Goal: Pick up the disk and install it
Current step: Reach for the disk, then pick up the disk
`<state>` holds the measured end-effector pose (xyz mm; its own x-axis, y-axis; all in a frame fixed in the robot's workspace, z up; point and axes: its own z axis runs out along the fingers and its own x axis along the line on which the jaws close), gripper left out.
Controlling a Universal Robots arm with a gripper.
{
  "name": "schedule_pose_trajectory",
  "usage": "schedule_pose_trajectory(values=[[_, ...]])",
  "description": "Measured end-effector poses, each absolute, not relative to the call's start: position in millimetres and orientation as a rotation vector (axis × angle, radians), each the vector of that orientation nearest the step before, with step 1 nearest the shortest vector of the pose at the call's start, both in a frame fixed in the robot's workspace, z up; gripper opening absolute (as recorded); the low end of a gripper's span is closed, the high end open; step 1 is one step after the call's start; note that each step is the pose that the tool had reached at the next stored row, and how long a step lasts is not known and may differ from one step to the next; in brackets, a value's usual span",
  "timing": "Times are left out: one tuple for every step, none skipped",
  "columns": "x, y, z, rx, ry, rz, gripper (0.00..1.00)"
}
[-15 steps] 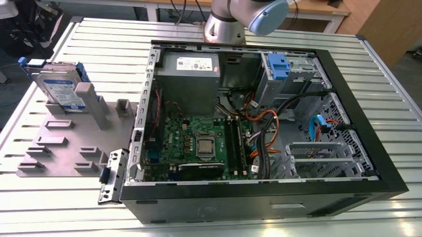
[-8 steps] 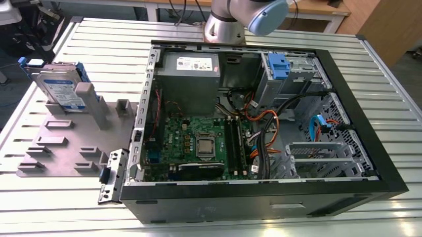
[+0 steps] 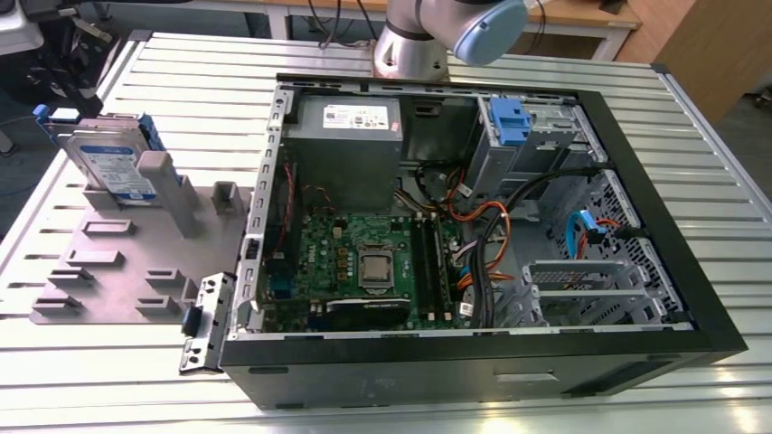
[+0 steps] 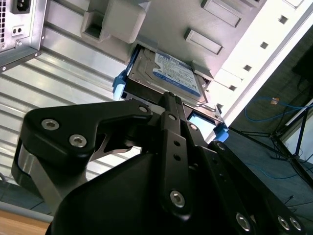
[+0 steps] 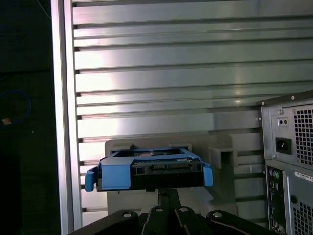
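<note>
The disk [image 3: 111,163] stands on edge in a slot of the grey fixture plate [image 3: 121,262], at the exterior view's left, beside the open computer case [image 3: 483,366]. Its silver face carries a white-and-blue label, and blue rails run along its edges. In the second wrist view the disk [image 4: 168,73] lies just beyond my black gripper [image 4: 170,98], with no visible gap between them. The first wrist view shows the disk [image 5: 149,169] edge on, blue carrier toward me, above the gripper [image 5: 166,196]. Nothing is held.
The arm's grey and blue joint [image 3: 447,36] rises behind the case. Inside the case are a grey power-supply box [image 3: 347,127], a blue drive carrier [image 3: 509,122], the green motherboard [image 3: 362,262] and loose cables [image 3: 483,226]. The ribbed aluminium table [image 3: 181,81] surrounds everything.
</note>
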<state>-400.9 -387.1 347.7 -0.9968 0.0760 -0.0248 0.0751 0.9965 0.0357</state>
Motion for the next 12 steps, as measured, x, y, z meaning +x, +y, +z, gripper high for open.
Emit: schedule_pose_trajectory(values=[[-400.9, -387.1, 347.5, 0.118, 3.113, 0.054, 0.11], [-400.9, -387.1, 347.4, 0.118, 3.113, 0.054, 0.11], [-400.9, -387.1, 347.4, 0.118, 3.113, 0.054, 0.11], [-400.9, -387.1, 347.4, 0.118, 3.113, 0.054, 0.11], [-400.9, -387.1, 347.3, 0.118, 3.113, 0.054, 0.11], [-400.9, -387.1, 347.3, 0.118, 3.113, 0.054, 0.11], [-400.9, -387.1, 347.4, 0.118, 3.113, 0.054, 0.11], [-400.9, -387.1, 347.3, 0.118, 3.113, 0.054, 0.11], [-400.9, -387.1, 347.3, 0.118, 3.113, 0.054, 0.11], [-400.9, -387.1, 347.3, 0.118, 3.113, 0.054, 0.11], [-400.9, -387.1, 347.3, 0.118, 3.113, 0.054, 0.11], [-400.9, -387.1, 347.3, 0.118, 3.113, 0.054, 0.11]])
